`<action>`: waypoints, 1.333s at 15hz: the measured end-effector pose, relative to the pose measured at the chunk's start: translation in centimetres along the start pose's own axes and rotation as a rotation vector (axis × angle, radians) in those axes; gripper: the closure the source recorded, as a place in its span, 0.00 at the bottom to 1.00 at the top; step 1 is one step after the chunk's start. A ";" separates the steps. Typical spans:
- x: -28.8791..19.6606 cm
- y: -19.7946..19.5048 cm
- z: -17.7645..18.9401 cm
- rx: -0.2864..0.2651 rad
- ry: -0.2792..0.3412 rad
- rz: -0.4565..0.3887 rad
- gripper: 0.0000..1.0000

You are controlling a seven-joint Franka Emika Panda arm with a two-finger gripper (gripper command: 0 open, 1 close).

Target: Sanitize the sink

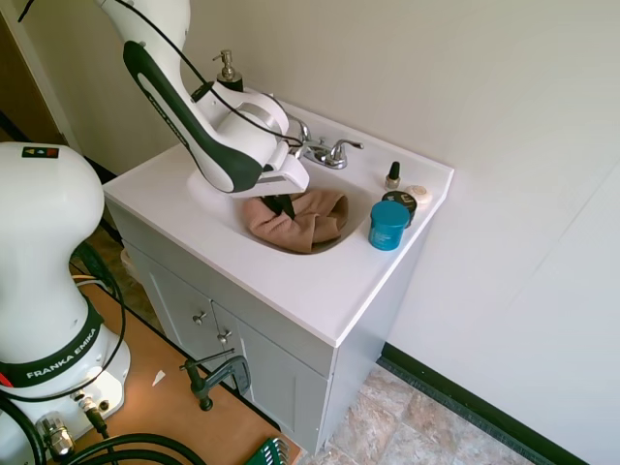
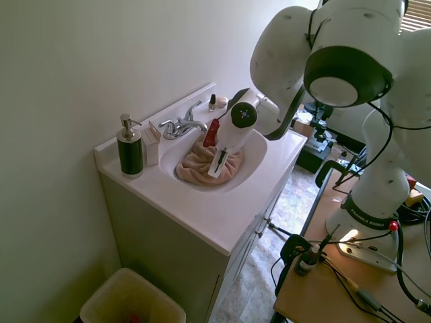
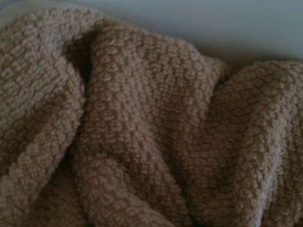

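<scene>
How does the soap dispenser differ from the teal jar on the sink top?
The soap dispenser is tall, dark and glossy with a metal pump; the teal jar is short, wide and has a flat lid. The dispenser stands at one back corner of the sink, the jar on the faucet's other side, nearer the basin. Both stand upright.

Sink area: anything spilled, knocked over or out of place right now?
Nothing stands out. The brown cloth is bunched in the basin of the sink under the gripper, as wiping would leave it. The soap dispenser, teal jar and small bottle all stand upright.
</scene>
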State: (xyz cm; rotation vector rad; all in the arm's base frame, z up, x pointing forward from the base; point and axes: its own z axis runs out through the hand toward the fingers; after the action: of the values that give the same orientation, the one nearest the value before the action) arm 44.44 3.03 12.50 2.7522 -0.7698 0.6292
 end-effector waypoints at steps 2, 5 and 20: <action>-0.8 -0.7 0.7 0.006 -0.002 0.056 1.00; -1.4 -0.8 0.7 0.012 -0.017 0.152 1.00; -4.7 -5.2 -7.6 0.071 -0.292 0.586 1.00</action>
State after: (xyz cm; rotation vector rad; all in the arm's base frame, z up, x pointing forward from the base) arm 41.06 11.86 16.60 2.7031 -1.6805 0.3465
